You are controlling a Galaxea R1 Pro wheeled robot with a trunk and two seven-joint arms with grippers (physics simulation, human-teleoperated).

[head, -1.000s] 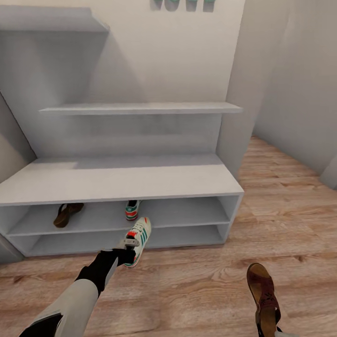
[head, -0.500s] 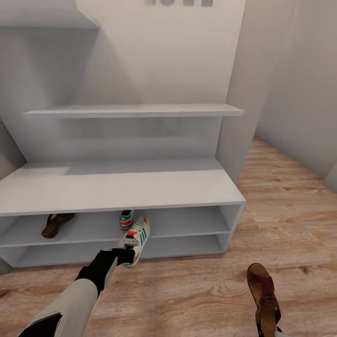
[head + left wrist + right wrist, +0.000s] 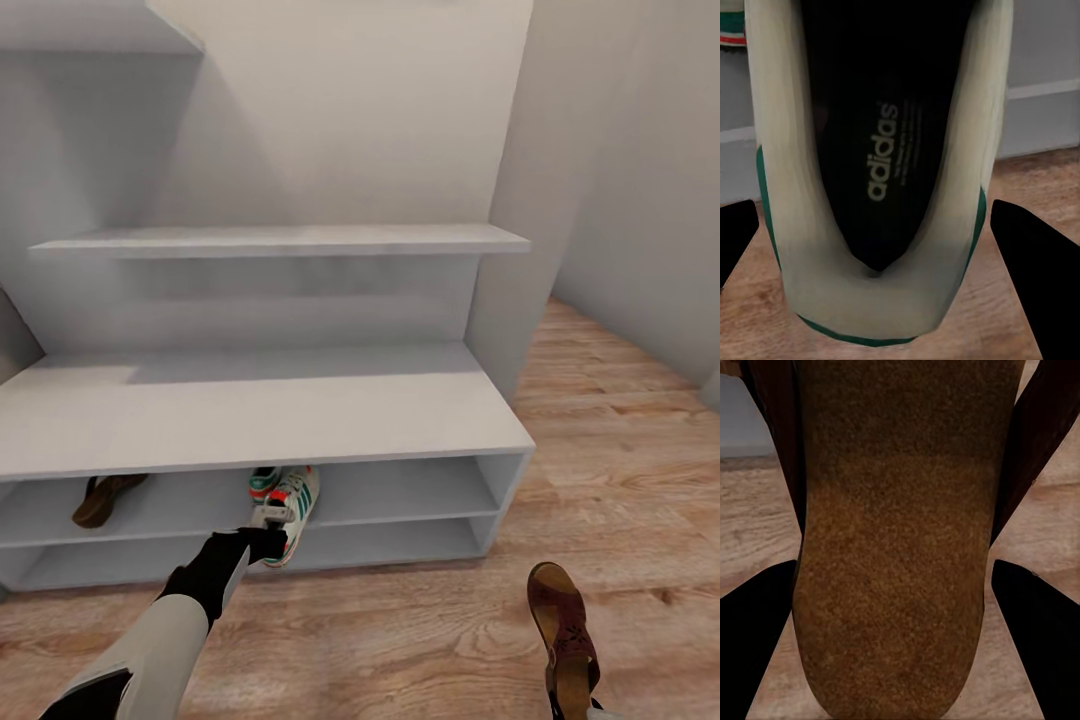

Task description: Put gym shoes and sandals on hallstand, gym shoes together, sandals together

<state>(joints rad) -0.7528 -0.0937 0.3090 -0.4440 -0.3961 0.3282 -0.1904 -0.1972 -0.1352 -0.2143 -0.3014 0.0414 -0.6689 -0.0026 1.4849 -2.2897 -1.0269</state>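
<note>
My left gripper [image 3: 266, 532] is shut on one white gym shoe [image 3: 291, 503] by its heel, toe pointing into the upper shelf level of the hallstand [image 3: 250, 410]. The left wrist view looks down into that gym shoe [image 3: 877, 172], held between the black fingers [image 3: 735, 240]. The other gym shoe [image 3: 264, 479] sits on the same shelf level just left of it. One brown sandal [image 3: 98, 497] lies further left on that level. My right gripper [image 3: 894, 570] is shut on the other sandal [image 3: 565, 630], held above the corridor floor [image 3: 400, 640] at the lower right.
Floating wall shelves [image 3: 280, 240] hang above the bench top. A white wall [image 3: 640, 200] closes the right side, with open wood floor running past the hallstand's right end. The lower shelf level [image 3: 400, 540] holds nothing that I can see.
The camera has moved nearer to the hallstand and the picture has shifted. My left gripper has carried the gym shoe forward, so its toe now reaches into the upper shelf opening. The right arm still holds the sandal.
</note>
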